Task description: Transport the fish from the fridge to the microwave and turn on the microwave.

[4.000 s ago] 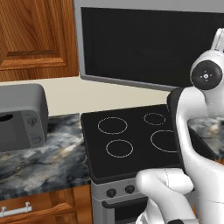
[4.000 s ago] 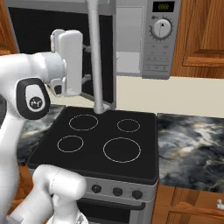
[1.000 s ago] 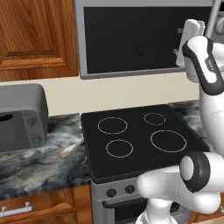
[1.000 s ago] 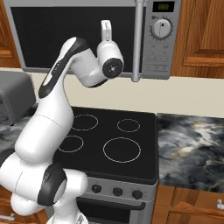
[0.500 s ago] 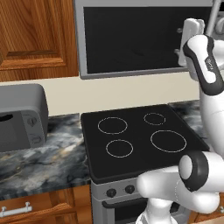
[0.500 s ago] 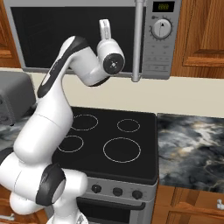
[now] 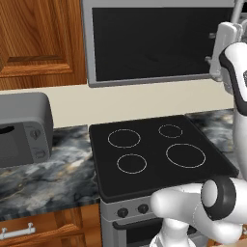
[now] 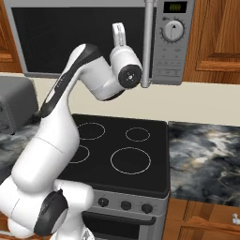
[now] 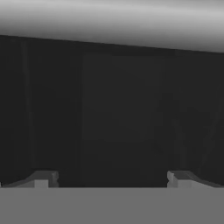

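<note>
The microwave [image 7: 154,43] hangs above the stove with its black glass door shut. Its long grey bar handle [image 8: 148,42] and its control knob [image 8: 173,30] are at the right of the door. My gripper [image 8: 118,29] is raised in front of the door, just left of the handle, and points at the glass. At the right edge of the left base view, the gripper [image 7: 212,47] shows against the door. In the hand view the gripper [image 9: 113,177] is open with nothing between its widely parted fingertips [image 9: 43,178], and dark glass lies close ahead. The fish and the fridge are out of view.
A black four-ring stove [image 8: 122,150] lies directly below the microwave. A rounded grey countertop appliance [image 7: 21,128] stands on the marble counter to the left. More marble counter [image 8: 206,154] runs to the right. Wooden cabinets [image 7: 38,38] flank the microwave.
Four seconds ago the microwave door stood open and the hand was lower, by its edge. Now the door is shut and the hand faces the glass. Over the last second it drifted slightly right.
</note>
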